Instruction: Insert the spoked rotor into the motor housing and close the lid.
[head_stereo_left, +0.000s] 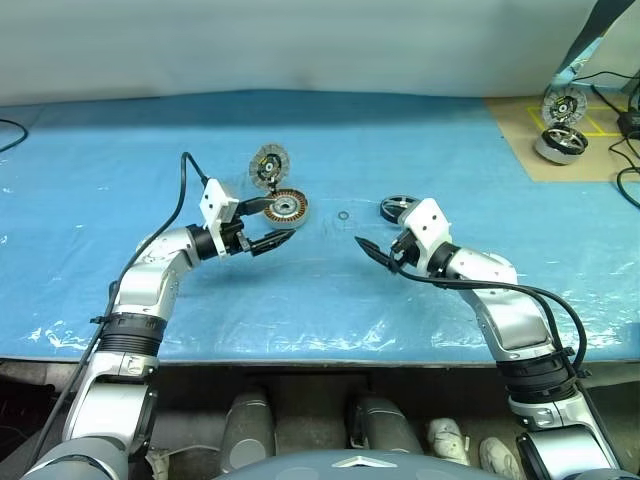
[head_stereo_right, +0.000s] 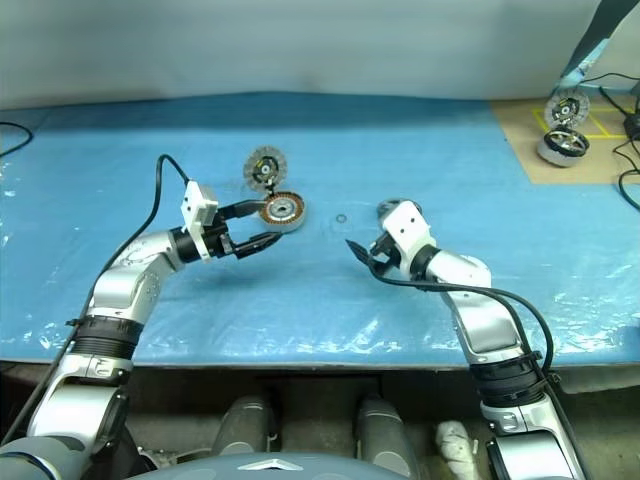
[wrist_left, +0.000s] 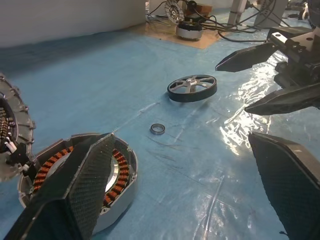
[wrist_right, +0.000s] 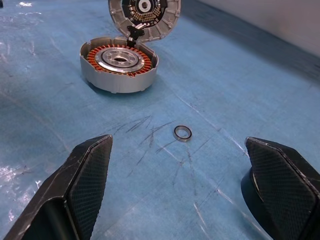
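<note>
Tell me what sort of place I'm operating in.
Probably a robotics lab bench: a blue plastic sheet covers the table, disassembled motor parts like the motor housing lie out, and loose cables trail nearby.

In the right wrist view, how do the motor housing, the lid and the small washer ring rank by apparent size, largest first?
1. motor housing
2. lid, similar in width and partly cut off by the frame, so this order is unsure
3. washer ring, clearly smallest although nearest the camera

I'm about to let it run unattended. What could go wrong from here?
1. The small ring lies loose between the housing and the rotor; a passing arm could knock it away.
2. The lid stands tilted open at the housing's far edge, and the left gripper, jaws open, hovers right beside them; a bump might drop it shut too early.
3. The rotor sits close by the right gripper; a reach could push it.
</note>
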